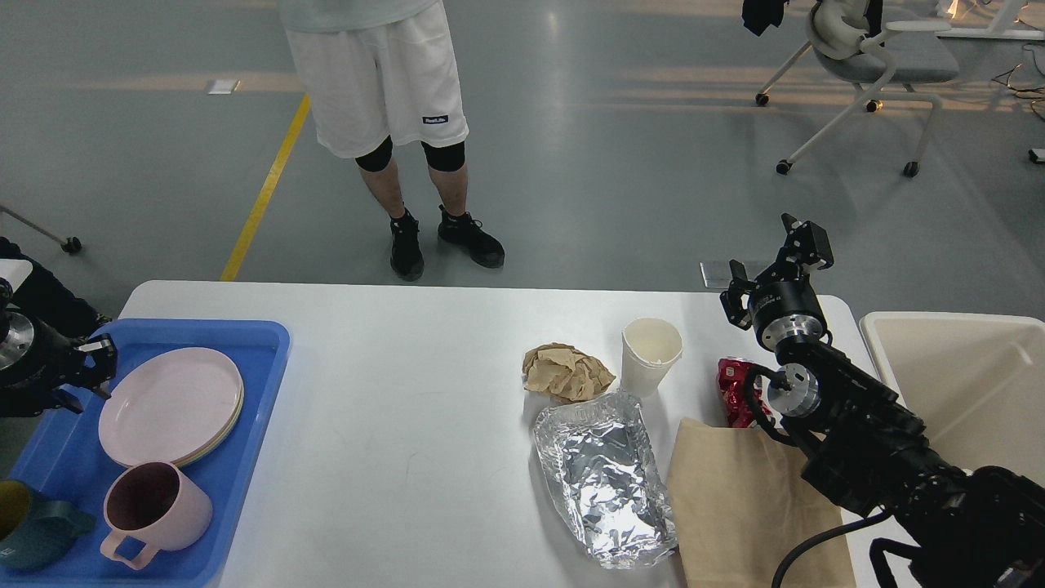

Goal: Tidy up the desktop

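Observation:
The desktop [408, 457] is a wide white table. On its right half lie a crumpled brown paper ball [566, 371], a white paper cup [651, 353], a crumpled foil tray [604, 478], a red wrapper [735, 390] and a brown paper bag [739, 506]. My right gripper [771, 257] hangs open and empty over the far right edge, beyond the cup. My left gripper [96, 369] sits at the left rim of a pink plate [171, 404], which lies flat on a yellow plate [214, 447]; its grip on the rim is unclear.
A blue tray [257, 359] at the left holds the plates, a pink mug [151, 506] and a dark teal mug [33, 523]. A cream bin [963, 384] stands off the right end. A person [384, 98] stands beyond the table, and an office chair [865, 65] is far right.

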